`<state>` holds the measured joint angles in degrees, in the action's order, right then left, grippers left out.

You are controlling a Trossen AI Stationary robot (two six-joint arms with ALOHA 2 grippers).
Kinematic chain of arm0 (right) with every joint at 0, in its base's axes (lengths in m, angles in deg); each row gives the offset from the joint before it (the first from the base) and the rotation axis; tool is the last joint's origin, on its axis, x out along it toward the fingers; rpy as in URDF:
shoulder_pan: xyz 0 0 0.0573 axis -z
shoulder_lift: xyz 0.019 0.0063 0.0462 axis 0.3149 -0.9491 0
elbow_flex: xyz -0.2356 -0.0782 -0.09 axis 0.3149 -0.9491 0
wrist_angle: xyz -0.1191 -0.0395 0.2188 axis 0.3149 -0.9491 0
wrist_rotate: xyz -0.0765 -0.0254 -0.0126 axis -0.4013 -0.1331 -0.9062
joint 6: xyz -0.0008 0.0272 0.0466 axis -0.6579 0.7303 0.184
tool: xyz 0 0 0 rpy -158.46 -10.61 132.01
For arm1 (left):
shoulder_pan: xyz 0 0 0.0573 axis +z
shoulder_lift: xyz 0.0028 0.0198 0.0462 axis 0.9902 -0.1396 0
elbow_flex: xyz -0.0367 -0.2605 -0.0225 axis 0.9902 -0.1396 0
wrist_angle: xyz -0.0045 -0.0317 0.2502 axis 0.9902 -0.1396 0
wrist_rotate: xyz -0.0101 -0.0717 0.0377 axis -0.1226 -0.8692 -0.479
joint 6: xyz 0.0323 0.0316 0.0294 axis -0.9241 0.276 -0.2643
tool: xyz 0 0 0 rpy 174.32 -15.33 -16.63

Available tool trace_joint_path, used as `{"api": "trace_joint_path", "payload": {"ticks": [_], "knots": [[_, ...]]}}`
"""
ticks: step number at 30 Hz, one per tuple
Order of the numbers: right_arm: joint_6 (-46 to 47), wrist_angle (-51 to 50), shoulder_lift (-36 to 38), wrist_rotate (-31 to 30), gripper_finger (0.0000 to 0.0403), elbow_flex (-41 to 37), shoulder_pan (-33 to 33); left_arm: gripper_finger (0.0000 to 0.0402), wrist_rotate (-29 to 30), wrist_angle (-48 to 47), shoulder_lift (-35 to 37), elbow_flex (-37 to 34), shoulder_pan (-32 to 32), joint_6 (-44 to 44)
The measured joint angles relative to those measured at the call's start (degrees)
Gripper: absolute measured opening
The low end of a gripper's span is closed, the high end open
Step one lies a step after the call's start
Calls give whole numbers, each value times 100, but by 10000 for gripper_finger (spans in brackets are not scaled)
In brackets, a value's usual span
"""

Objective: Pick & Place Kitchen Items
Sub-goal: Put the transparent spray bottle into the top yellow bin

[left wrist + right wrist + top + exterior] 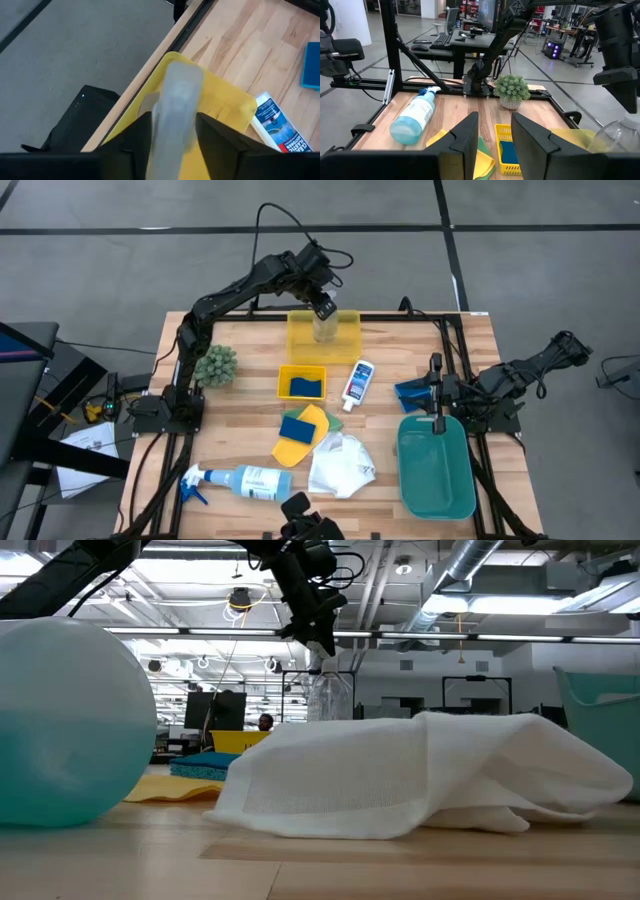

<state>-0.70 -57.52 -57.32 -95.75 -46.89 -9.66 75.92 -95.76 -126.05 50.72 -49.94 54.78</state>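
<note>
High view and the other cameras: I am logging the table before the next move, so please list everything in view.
clear spray bottle: one, clear, upright in the large yellow tray at the far edge
small yellow tray: one, mid-table, holding a blue sponge
second blue sponge: one, on the yellow cloth
green cloth: one, partly showing beside the yellow cloth
white cloth: one, near edge
small white bottle: one, blue label, lying mid-table
blue-white spray bottle: one, lying at the near left
plant: one, green, left side
teal bin: one, right side
left end effector: at the clear bottle's top
right end effector: waits above the bin's far end
</note>
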Motion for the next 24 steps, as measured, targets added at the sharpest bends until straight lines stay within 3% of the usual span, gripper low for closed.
{"api": "trace_joint_path", "payload": {"ticks": [5,24], "knots": [[2,-2,2,0,108,0,0,75,-31,81,0,0,0,1],[-1,-4,2,0,108,0,2,72,-133,815,0,-9,15,-1]]}}
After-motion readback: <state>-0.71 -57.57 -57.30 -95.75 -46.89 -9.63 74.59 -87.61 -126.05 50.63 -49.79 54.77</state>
